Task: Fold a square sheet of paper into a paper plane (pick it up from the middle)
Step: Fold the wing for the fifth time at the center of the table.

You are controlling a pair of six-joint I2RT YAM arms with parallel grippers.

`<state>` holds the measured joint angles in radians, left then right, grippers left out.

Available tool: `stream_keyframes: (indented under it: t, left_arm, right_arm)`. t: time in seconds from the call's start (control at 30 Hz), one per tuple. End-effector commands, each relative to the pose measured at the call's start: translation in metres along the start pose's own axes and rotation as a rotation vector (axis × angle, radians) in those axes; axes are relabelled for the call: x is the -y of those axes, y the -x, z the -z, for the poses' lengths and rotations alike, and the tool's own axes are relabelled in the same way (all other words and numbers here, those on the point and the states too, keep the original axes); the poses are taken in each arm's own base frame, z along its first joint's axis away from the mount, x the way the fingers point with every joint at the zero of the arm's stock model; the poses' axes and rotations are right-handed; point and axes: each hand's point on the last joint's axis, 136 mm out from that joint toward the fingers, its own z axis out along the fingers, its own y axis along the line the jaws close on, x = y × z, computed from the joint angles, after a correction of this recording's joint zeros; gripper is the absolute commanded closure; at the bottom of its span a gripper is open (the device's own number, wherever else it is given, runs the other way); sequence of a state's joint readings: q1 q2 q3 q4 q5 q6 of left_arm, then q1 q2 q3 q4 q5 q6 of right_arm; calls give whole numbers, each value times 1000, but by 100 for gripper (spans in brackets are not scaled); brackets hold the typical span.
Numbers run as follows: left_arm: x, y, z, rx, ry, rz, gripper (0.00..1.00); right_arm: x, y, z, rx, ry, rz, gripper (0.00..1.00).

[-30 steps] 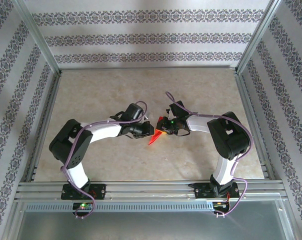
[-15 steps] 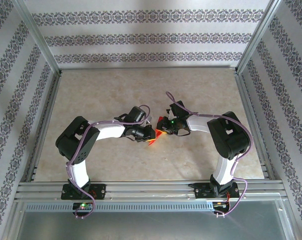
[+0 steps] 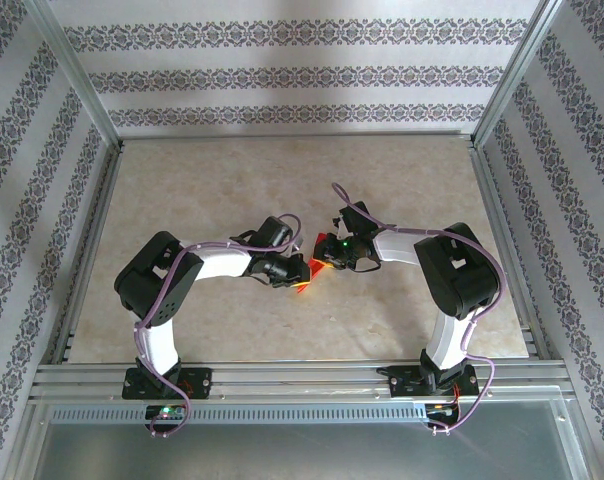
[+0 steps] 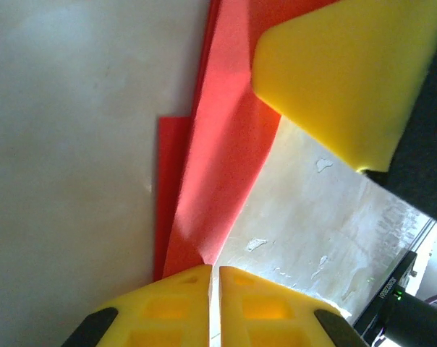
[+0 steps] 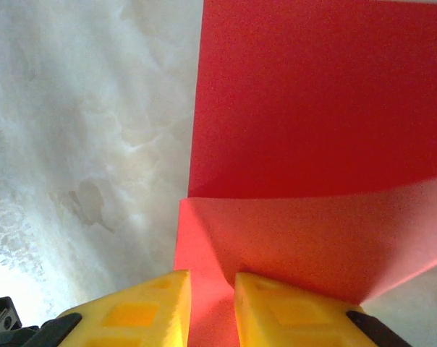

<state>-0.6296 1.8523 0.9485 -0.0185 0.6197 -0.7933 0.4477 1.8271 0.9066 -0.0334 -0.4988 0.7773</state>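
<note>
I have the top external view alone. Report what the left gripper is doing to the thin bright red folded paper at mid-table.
Observer: The left gripper has fingers almost touching, at the end of a raised crease in the red folded paper.
Operator: Now the right gripper.
Observer: The right gripper has paper filling the gap between its fingers; clamped or not, I cannot tell.
Operator: Describe the layers.
Observer: A lighter flap bends up over a flat darker layer.

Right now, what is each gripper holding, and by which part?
The folded red paper is not held by the left gripper, which is at a raised crease; the right gripper is at a flap's edge, and whether it holds the paper I cannot tell.
</note>
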Motion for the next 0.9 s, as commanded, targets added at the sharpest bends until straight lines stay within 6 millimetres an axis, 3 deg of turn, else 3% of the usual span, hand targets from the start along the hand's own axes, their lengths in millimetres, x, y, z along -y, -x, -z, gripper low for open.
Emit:
stream_keyframes:
  t: [0.0, 0.37, 0.87]
  left_arm:
    - [-18, -23, -7, -68, 67, 22, 89]
    - [-20, -33, -7, -98, 100, 14, 89]
    - [-39, -55, 0, -134, 182, 21, 90]
  right_arm:
    - [45, -19, -9, -57, -139, -58, 72]
    - [46, -20, -10, -62, -145, -62, 72]
    - [55, -22, -12, -69, -180, -73, 72]
